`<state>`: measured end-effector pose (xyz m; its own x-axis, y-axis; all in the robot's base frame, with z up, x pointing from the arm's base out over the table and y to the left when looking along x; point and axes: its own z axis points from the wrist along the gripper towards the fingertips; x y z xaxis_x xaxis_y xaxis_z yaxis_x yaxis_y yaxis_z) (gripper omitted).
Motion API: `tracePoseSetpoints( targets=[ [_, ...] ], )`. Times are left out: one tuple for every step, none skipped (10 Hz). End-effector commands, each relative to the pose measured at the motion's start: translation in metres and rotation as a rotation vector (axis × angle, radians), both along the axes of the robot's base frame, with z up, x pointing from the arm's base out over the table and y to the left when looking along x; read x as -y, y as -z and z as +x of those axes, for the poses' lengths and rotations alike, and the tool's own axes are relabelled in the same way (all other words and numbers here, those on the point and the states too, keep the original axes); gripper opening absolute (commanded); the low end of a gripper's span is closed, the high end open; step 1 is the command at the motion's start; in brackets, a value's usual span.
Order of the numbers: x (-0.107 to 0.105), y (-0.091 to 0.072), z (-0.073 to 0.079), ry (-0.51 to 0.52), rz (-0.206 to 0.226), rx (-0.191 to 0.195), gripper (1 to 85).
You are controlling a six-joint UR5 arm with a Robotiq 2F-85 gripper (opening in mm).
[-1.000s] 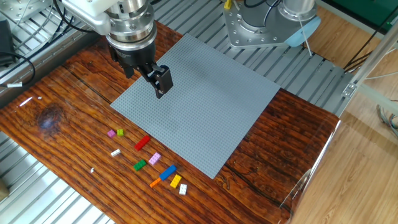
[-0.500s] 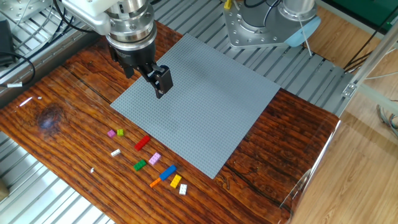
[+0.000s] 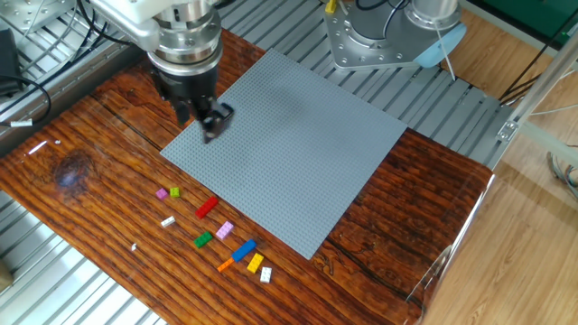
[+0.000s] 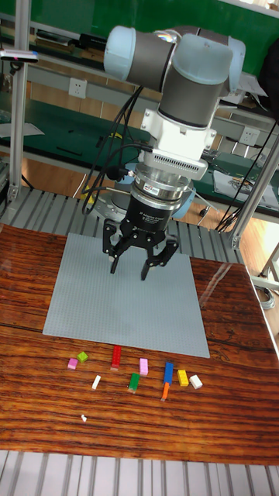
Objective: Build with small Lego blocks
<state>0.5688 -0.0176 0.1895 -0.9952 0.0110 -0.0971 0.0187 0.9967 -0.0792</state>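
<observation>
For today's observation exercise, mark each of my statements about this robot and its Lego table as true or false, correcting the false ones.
1. The two-finger gripper is open and empty. True.
2. The small Lego blocks are stacked on the grey studded baseplate. False: they lie loose on the wooden table, beside it.
3. The long red brick lies beside the baseplate's edge. True.
4. The gripper is over the bricks. False: over the baseplate.

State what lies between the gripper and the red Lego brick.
Only bare grey baseplate and wood separate the gripper from the red brick, clearest in the tall fixed view.
</observation>
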Motion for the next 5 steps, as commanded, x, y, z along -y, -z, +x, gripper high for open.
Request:
tracePoseSetpoints(
  targets=[
    [0.0091,-0.0027,0.0142,0.02,-0.036,0.061,1.0],
    [0.0092,-0.0024,0.0141,0.019,-0.034,0.061,1.0],
    [0.0096,-0.002,0.0139,0.017,-0.033,0.061,1.0],
    [0.0091,-0.0012,0.0137,0.015,-0.027,0.061,1.0],
    [0.0078,-0.0005,0.0131,0.012,-0.02,0.059,1.0]
  ],
)
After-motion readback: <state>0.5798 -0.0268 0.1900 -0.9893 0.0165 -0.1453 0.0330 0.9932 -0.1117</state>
